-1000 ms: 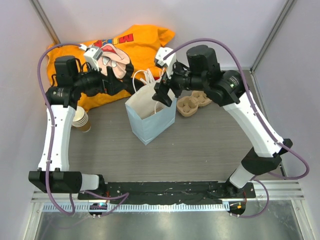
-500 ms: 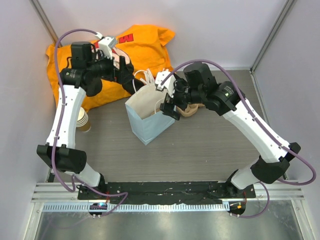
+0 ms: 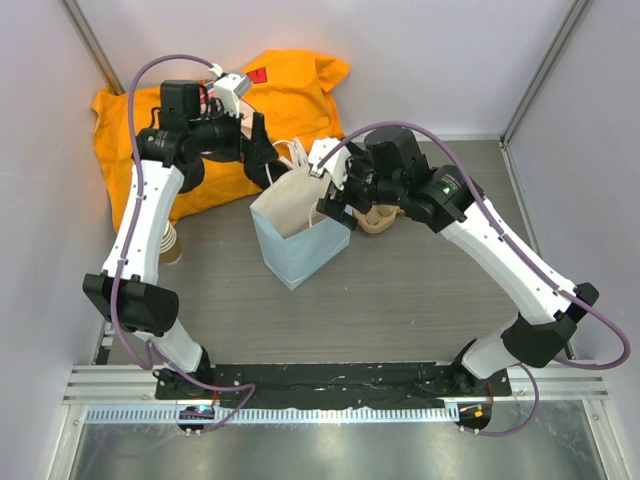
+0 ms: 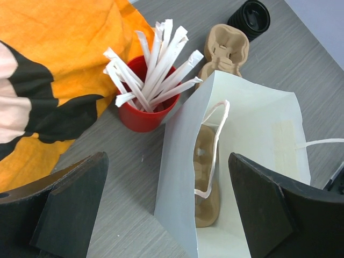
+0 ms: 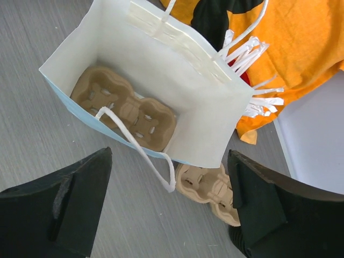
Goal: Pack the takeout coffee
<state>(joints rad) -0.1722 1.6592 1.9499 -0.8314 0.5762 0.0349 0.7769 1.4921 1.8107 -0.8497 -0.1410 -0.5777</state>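
A stack of black lids is seen standing on the table, outside the bag, just beyond a loose tray. A second tray is laid flat inside the open bag. The left gripper is held wide apart over the bag's rim, nothing gripped. The right gripper is likewise spread wide above the bag, empty. A red cup of sticks is set beside the bag, near the cloth.
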